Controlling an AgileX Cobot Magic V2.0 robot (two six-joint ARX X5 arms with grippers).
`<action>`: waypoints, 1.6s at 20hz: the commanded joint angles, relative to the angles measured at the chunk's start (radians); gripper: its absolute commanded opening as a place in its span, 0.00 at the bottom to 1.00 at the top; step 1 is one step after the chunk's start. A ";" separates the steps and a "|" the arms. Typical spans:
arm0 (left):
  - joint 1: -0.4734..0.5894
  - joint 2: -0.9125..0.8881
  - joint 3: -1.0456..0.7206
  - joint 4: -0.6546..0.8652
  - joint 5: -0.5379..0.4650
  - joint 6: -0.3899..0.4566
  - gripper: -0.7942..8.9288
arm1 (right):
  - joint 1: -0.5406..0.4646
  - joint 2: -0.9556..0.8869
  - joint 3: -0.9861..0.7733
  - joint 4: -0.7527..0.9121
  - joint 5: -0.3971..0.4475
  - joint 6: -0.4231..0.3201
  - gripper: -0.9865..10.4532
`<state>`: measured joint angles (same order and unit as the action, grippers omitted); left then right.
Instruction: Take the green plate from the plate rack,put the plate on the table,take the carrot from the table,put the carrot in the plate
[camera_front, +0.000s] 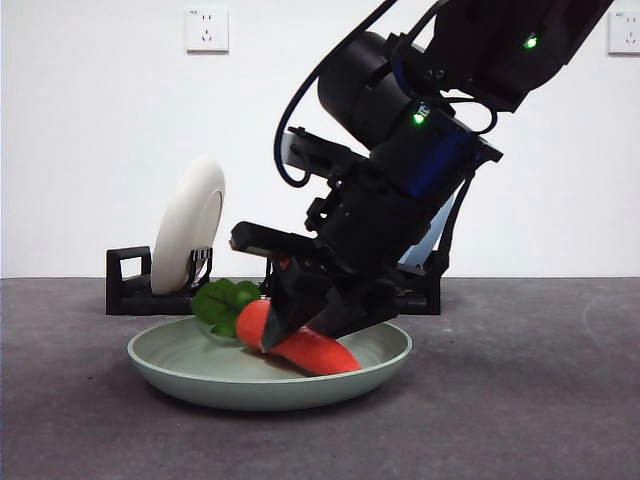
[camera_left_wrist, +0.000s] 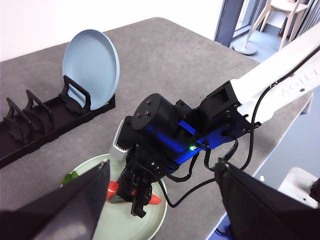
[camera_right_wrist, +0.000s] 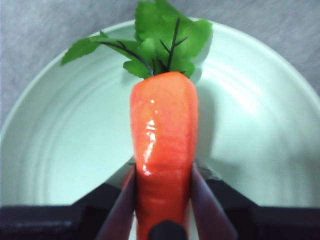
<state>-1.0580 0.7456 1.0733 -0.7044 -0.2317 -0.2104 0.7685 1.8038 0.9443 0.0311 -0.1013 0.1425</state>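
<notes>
right gripper (camera_front: 305, 325) is down over the green plate (camera_front: 200, 375), jaws clamped on the carrot (camera_front: 320, 350) 1 on each side of its body, around the middle. right wrist view confirms it: carrot (camera_right_wrist: 162, 140) sits between the 2 dark jaws, both pressed against the orange skin, leaves pointing away from the gripper over the green plate (camera_right_wrist: 60, 150).

carrot lies tilted inside the plate, thick end higher. thin end is low on the plate floor in front view; cannot tell if it actually touches. leaf tuft (camera_front: 225, 300) hangs over the far-left part of the rim.

green plate rests flat on the table (camera_front: 540, 400), in front of the plate rack (camera_front: 130, 285). left wrist view shows the same plate (camera_left_wrist: 150, 225) with the right gripper (camera_left_wrist: 140, 195) over it and a bit of the carrot (camera_left_wrist: 114, 189) and leaves visible under the arm.

left gripper (camera_left_wrist: 160, 210) is held high above the table (camera_left_wrist: 165, 55), looking down on the scene. its 2 jaws stand wide apart, nothing between them.

rack: cream-white plate (camera_front: 188, 225) stands upright in a slot at the left end in front view. blue plate (camera_left_wrist: 92, 67) stands upright in a slot of the plate rack (camera_left_wrist: 35, 122) in the left wrist view, with vacant prong pairs beside it. in front view most of the blue plate is hidden behind the arm.

2 wall sockets (camera_front: 207, 28) on the white wall behind.
</notes>
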 joint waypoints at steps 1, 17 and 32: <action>-0.003 -0.002 -0.005 0.000 0.002 0.000 0.45 | 0.013 0.016 -0.006 -0.002 0.000 0.007 0.20; -0.003 -0.002 -0.005 -0.172 0.000 0.001 0.44 | 0.018 -0.585 -0.005 -0.525 -0.029 0.005 0.55; -0.003 -0.002 -0.005 -0.303 0.007 0.000 0.43 | 0.018 -1.012 -0.005 -1.038 -0.136 0.006 0.46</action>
<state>-1.0580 0.7456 1.0733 -1.0092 -0.2253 -0.2104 0.7853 0.7940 0.9443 -1.0100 -0.2356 0.1463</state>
